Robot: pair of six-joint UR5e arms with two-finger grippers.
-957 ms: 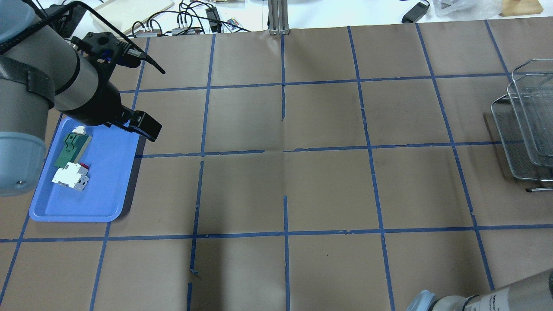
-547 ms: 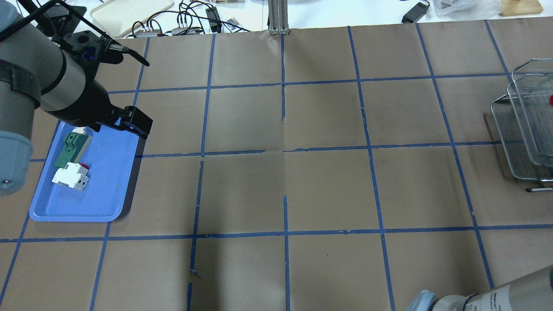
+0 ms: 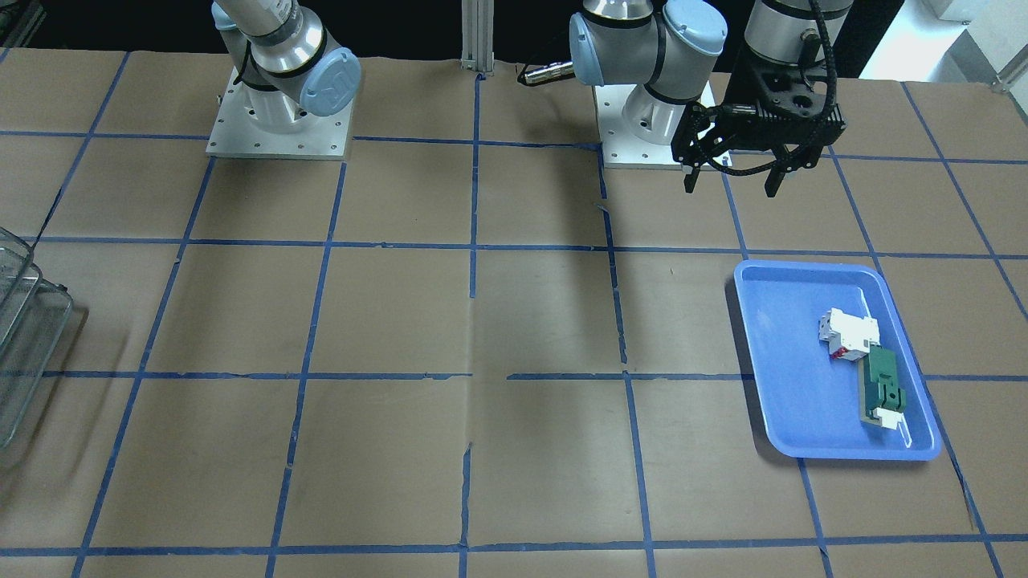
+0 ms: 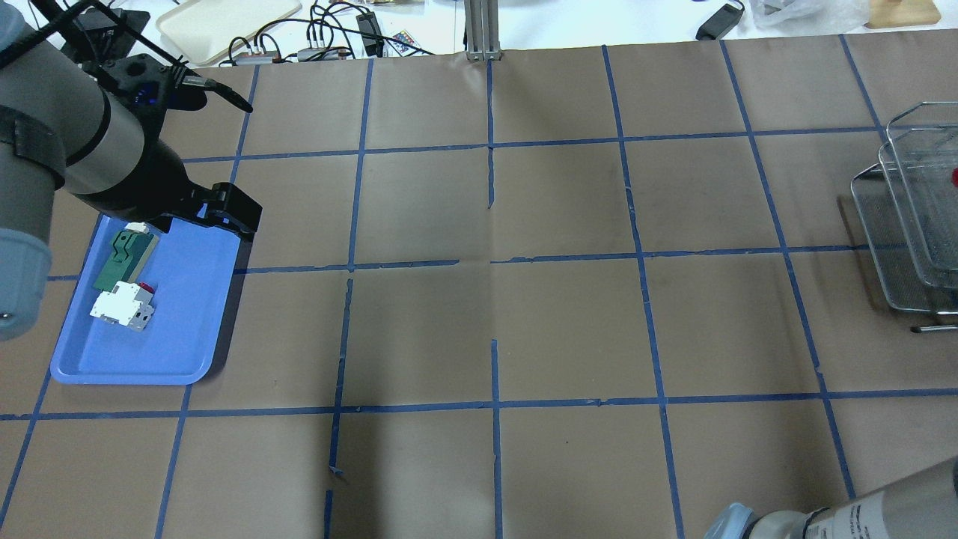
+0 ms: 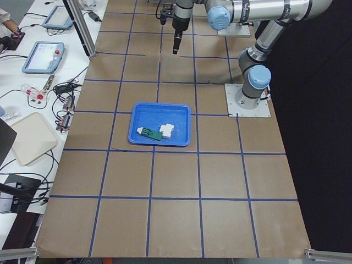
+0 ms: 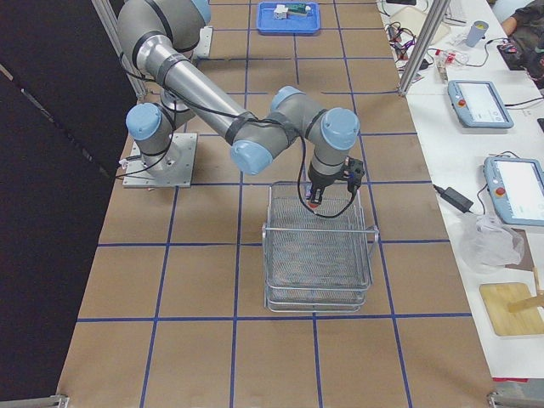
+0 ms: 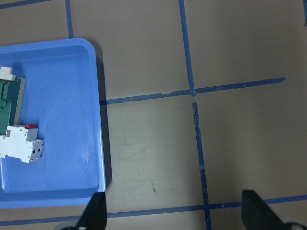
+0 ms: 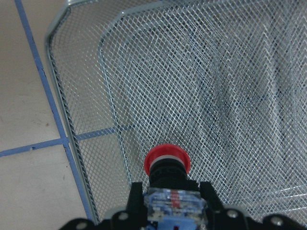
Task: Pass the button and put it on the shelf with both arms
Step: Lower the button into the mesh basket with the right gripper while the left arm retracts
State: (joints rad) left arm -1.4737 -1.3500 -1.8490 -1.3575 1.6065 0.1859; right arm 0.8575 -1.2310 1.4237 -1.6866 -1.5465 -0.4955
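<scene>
The button (image 8: 167, 162), with a red cap and a clear block, is held between the fingers (image 8: 136, 195) of my right gripper (image 8: 172, 199), which is shut on it. It hangs just above the mesh shelf (image 8: 201, 86) at the table's right end. The exterior right view shows that gripper (image 6: 315, 201) over the rack's far end. In the overhead view only a red speck of the button (image 4: 955, 176) shows at the shelf's (image 4: 894, 224) edge. My left gripper (image 3: 732, 183) is open and empty, raised beside the blue tray (image 3: 791, 385), as the left wrist view (image 7: 175, 215) also shows.
The blue tray (image 4: 157, 352) holds a white-and-red breaker block (image 4: 122, 307) and a flat green-and-white part (image 4: 123, 254). Brown paper with a blue tape grid covers the table. Cables and a beige tray (image 4: 224, 19) lie beyond the far edge.
My left arm has drawn back to the left and slightly away from the tray's corner. The button's red cap has come into the overhead view at the shelf's right edge.
</scene>
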